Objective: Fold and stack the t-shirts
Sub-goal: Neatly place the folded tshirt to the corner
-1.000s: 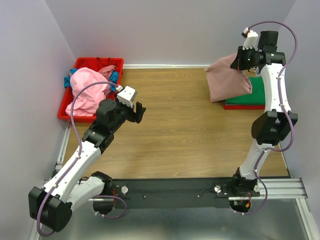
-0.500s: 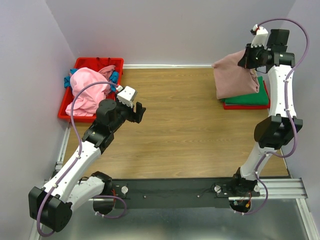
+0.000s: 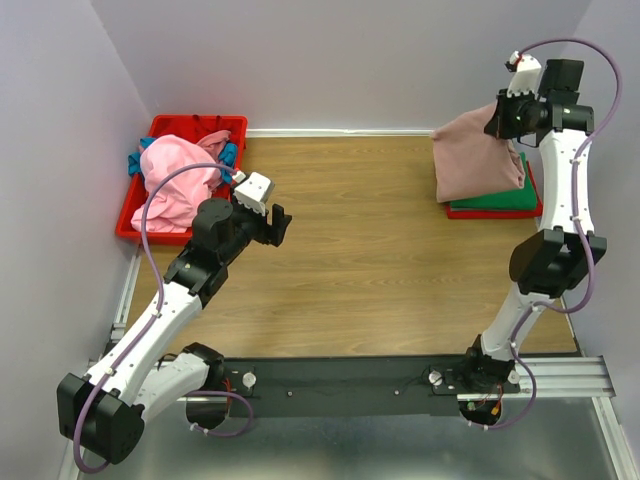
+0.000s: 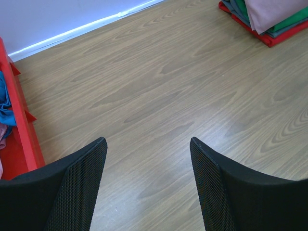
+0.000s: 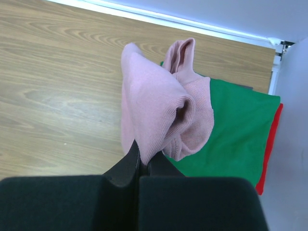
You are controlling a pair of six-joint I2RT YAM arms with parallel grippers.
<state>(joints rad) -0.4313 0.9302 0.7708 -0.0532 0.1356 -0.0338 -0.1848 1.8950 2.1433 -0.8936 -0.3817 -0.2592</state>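
My right gripper (image 3: 497,118) (image 5: 143,161) is shut on a folded dusty-pink t-shirt (image 3: 476,155) (image 5: 159,110), which hangs in the air over the stack at the back right. That stack has a folded green t-shirt (image 3: 505,195) (image 5: 231,130) lying on a red one (image 3: 495,212) (image 5: 269,144); it also shows in the left wrist view (image 4: 269,21). A brighter pink t-shirt (image 3: 178,180) lies crumpled in the bin with blue cloth (image 3: 229,152) (image 4: 5,103). My left gripper (image 3: 275,226) (image 4: 148,147) hovers open over bare table, nothing between its fingers.
A red plastic bin (image 3: 135,205) (image 4: 21,130) stands at the back left against the wall. The wooden table (image 3: 350,240) is closed in by lilac walls at the back and sides. A black rail (image 3: 350,380) carries both arm bases at the near edge.
My right gripper has carried the dusty-pink t-shirt rightward, so it now hangs more squarely over the green and red stack. The left arm has not moved.
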